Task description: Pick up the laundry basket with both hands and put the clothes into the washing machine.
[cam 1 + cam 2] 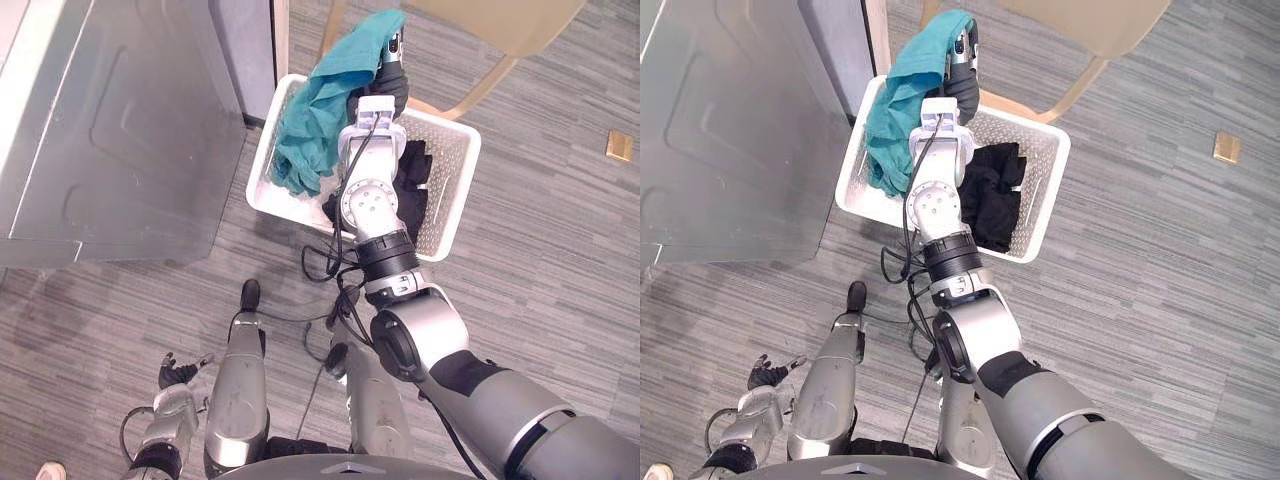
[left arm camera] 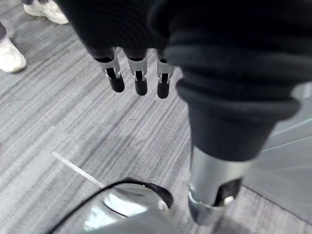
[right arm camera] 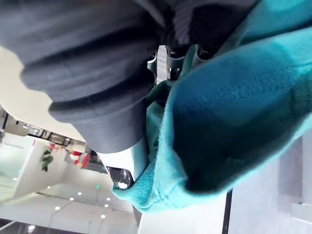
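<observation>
A teal garment (image 1: 318, 110) is hanging plain and unpatterned at ten o'clock over the white mesh-walled basket (image 1: 445, 200); black clothes (image 1: 412, 190) are lying dark at its centre. Grey streaked carpet (image 1: 560, 260) is running all around, a tan chair (image 1: 500, 25) showing at twelve o'clock.

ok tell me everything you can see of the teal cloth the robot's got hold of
The teal cloth looks like a soft knit garment, with a stitched hem showing in the right wrist view. The right robot hand grips its upper end, and the fabric drapes over that hand. From there it hangs crumpled in loose folds, and its lower end lies in the robot's-left part of the white basket, beside the black clothes. What kind of garment it is cannot be told.
</observation>
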You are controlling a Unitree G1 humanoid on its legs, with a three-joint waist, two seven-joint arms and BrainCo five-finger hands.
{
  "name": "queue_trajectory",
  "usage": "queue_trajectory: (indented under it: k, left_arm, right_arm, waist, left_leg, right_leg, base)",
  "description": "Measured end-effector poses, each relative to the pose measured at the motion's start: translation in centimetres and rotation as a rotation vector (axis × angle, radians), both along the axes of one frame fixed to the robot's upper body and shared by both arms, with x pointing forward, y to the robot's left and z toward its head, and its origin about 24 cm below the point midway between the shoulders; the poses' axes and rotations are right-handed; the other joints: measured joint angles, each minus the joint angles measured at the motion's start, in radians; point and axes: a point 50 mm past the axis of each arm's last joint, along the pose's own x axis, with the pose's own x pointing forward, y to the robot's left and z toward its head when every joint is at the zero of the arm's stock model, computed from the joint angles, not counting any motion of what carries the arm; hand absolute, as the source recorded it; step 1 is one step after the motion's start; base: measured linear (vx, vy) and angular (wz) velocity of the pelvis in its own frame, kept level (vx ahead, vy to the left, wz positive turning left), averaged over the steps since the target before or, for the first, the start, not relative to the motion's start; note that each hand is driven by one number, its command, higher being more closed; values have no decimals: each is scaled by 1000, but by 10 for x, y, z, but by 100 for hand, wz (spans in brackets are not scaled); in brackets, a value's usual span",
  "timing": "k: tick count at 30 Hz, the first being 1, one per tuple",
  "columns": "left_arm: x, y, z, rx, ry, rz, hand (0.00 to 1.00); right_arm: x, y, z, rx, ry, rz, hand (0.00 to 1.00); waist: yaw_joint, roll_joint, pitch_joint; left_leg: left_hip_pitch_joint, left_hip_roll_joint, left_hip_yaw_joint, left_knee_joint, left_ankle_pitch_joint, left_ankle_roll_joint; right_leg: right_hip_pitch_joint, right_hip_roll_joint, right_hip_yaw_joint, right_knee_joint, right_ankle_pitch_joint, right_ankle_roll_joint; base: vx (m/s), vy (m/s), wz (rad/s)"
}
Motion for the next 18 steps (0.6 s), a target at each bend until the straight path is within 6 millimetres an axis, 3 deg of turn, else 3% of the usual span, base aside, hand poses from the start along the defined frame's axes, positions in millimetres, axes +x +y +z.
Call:
queue_trajectory:
  k: [2, 5, 8, 12, 15, 18]
  left_arm:
    - [10, -7, 11, -32, -79, 9, 0]
    - [33, -26, 40, -104, -269, 23, 0]
    - [50, -35, 74, -134, -444, 39, 0]
    - [59, -21, 125, -60, -677, 115, 0]
    - [57, -4, 170, 45, -867, 173, 0]
    - [51, 9, 201, 110, -1010, 229, 0]
  right_arm:
    - [-3, -2, 4, 10, -21, -1, 100]
    - [-12, -7, 13, 24, -75, -15, 100]
    - [-15, -13, 9, 33, -81, -28, 100]
    - [-14, -13, 0, 10, -54, -32, 100]
    - [-15, -6, -1, -53, -58, -24, 100]
    - [-12, -3, -3, -90, -44, -30, 100]
  waist:
    - [-2, 1, -1]
    - [-14, 3, -4]
    - [-18, 14, -20]
    - [-20, 39, -114]
    - [-22, 69, -195]
    - [-20, 85, -245]
  left_leg:
    - [27, -3, 0, -29, 12, -2]
    - [64, -8, -8, -68, 30, -3]
    - [119, -10, -5, -109, 43, -3]
    - [166, -8, 0, -147, 45, -4]
    - [215, -8, 12, -174, 44, -5]
    - [261, -5, 26, -201, 42, -5]
  right_leg:
    - [14, -2, -2, 2, -6, 1]
    - [37, -6, -9, 4, -20, -1]
    - [75, -10, -24, 6, -34, 5]
    - [104, -8, -31, 4, -51, 7]
    - [142, -5, -26, -18, -52, 8]
    - [182, 4, -16, -47, -47, 13]
  base:
    - [67, 11, 8]
    - [64, 14, 11]
    - [78, 11, 6]
    - [106, 3, 0]
    - [136, 14, -7]
    - [84, 14, -9]
